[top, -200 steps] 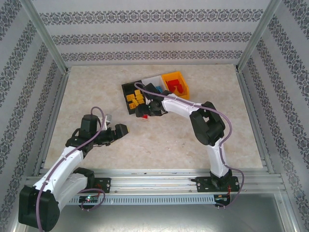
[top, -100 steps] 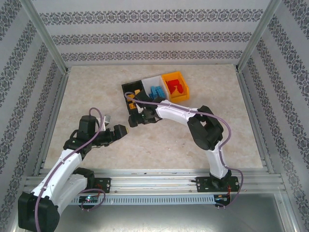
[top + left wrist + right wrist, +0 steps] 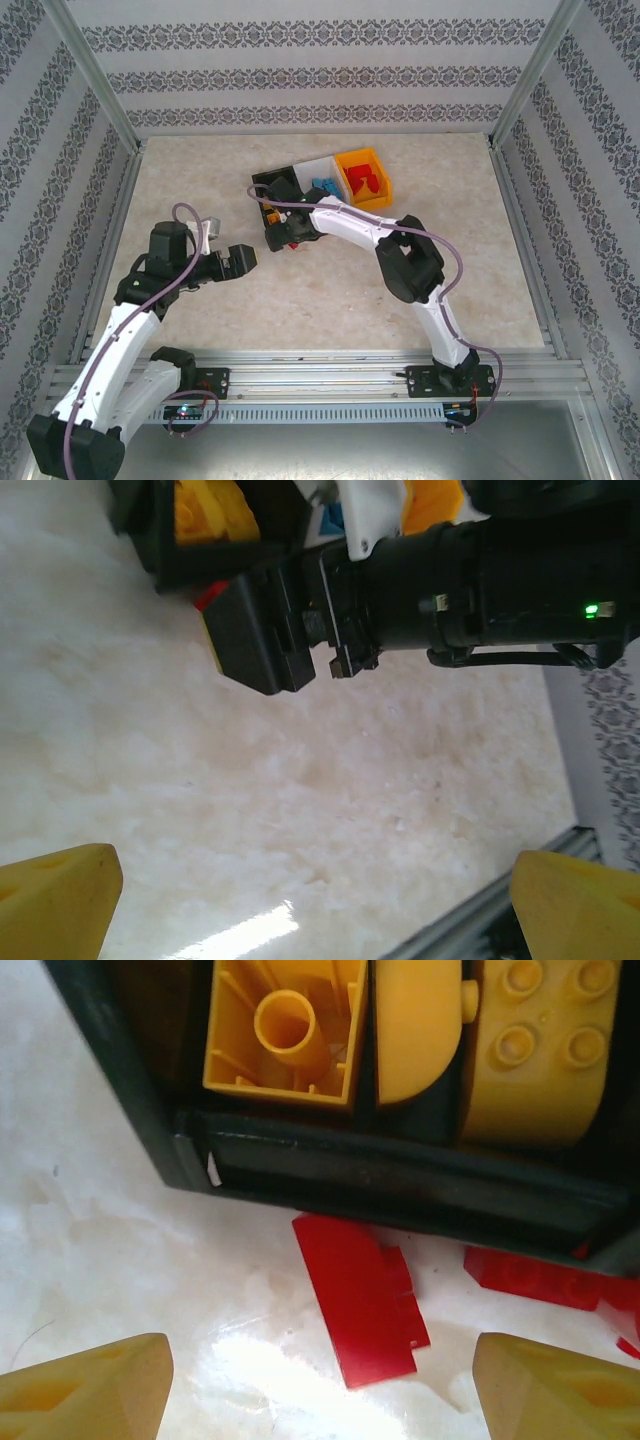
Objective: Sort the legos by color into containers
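Red legos [image 3: 365, 1300] lie beside black container [image 3: 400, 1175], 1 cut off.

Marbled beige tabletop [image 3: 200, 170], patterned walls [image 3: 320, 70], aluminium front rail [image 3: 320, 372].

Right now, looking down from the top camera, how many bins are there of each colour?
black bin: 1
white bin: 1
orange-yellow bin: 1
Total: 3
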